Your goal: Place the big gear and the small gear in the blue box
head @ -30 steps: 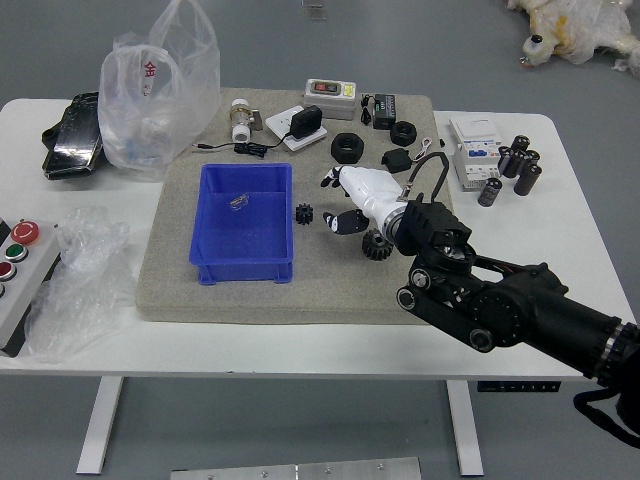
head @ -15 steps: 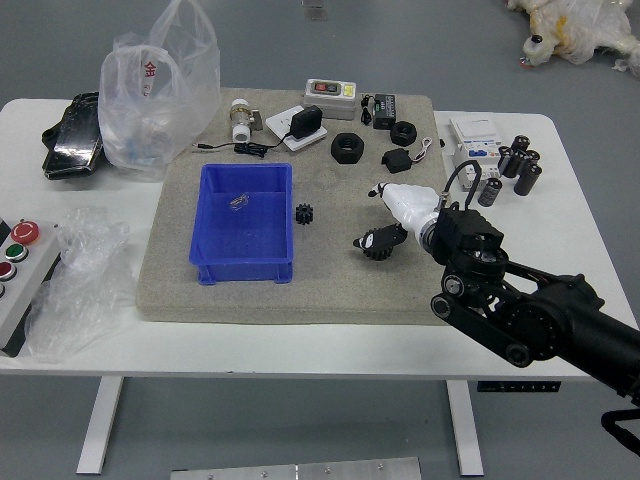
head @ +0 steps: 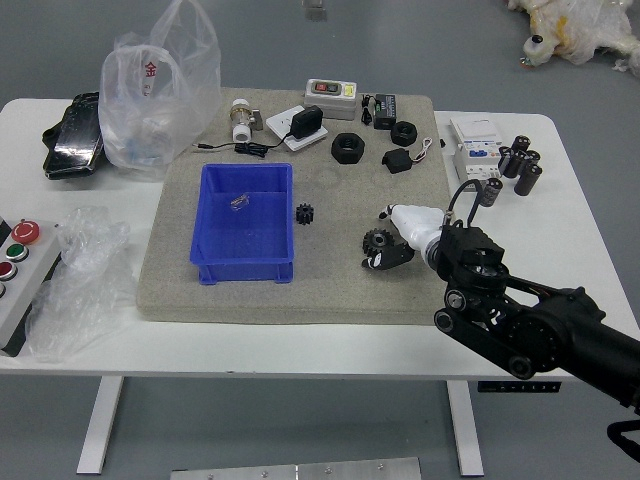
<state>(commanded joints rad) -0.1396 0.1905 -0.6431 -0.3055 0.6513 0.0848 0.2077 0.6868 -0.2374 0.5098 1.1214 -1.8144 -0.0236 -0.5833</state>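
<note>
I have the right hand point(head: 415, 230) lower in my view than it was half a second ago, drawn a little back toward my side of the table. That shift matters: the thumb, which was lying across the big gear point(head: 378, 241), is now on the near side of it, and the other digits reach past on the far side. The hand is spread, with the gear in the gap and nothing pinched. I can't tell whether either side is touching the teeth.

The big gear sits on the mat point(head: 330, 300), just left of the palm. It looks to be where it was, so I don't believe I have knocked it. The small gear point(head: 304, 213) is farther left of the hand and slightly beyond it, unmoved. The blue box point(head: 240, 272) is left of that again, well apart from my hand, and neither gear is in it.

I judge this as lining up for the first pick. Next I would close thumb and digits evenly, then lift before travelling left. If one side lands first, the gear could slide or tip out.
</note>
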